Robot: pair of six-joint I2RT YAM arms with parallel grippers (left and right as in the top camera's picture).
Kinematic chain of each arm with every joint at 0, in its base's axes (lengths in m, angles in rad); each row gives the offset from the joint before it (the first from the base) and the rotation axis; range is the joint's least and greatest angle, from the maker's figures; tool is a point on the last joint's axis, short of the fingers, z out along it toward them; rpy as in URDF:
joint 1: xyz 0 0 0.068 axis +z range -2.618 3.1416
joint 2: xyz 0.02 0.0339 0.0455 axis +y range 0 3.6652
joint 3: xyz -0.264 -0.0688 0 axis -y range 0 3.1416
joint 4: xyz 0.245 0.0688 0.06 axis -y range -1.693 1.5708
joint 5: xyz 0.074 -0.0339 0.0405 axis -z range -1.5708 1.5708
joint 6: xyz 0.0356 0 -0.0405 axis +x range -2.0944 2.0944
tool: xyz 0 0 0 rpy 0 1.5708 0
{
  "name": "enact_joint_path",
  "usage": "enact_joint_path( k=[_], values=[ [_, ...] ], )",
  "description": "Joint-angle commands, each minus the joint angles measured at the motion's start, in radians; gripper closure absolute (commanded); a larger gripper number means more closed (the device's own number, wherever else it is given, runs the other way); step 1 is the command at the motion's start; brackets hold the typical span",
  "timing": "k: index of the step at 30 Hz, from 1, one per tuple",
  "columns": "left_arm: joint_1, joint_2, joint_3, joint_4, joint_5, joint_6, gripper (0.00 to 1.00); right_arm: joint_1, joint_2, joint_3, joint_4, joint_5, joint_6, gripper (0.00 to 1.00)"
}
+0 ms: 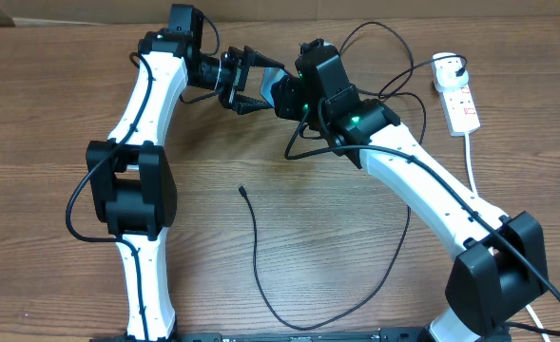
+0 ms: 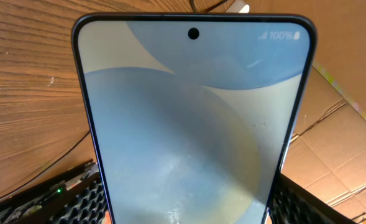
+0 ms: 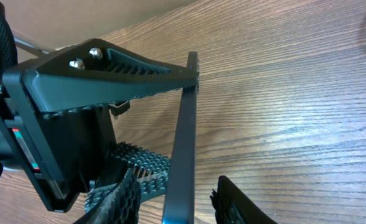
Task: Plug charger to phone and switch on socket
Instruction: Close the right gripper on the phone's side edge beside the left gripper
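The phone is held off the table at the back centre, between both grippers. My left gripper is shut on its long edges. In the left wrist view its blue-grey screen fills the frame, with a padded finger against each side. In the right wrist view the phone shows edge-on between the fingers of my right gripper; the right-hand finger stands apart from it. The charger cable's black tip lies free on the table. The socket lies at the back right with a white plug in it.
The charger's thin black cable loops along the table's near side and back under the right arm. More black cable curls behind the right wrist. The socket's thick white cord runs toward the front right. Cardboard lies beyond the table edge.
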Motion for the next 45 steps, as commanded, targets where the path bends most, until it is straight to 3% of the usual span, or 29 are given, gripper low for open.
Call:
enact_joint_path(
  k=[1,45],
  values=[
    [-0.007,0.005,0.030,0.000,0.026,-0.010,0.28,0.006,0.005,0.009,-0.001,0.028,-0.007,0.65],
    [-0.026,0.005,0.030,0.000,0.026,-0.010,0.28,0.006,0.010,0.008,-0.002,0.029,-0.006,0.76]
  ],
)
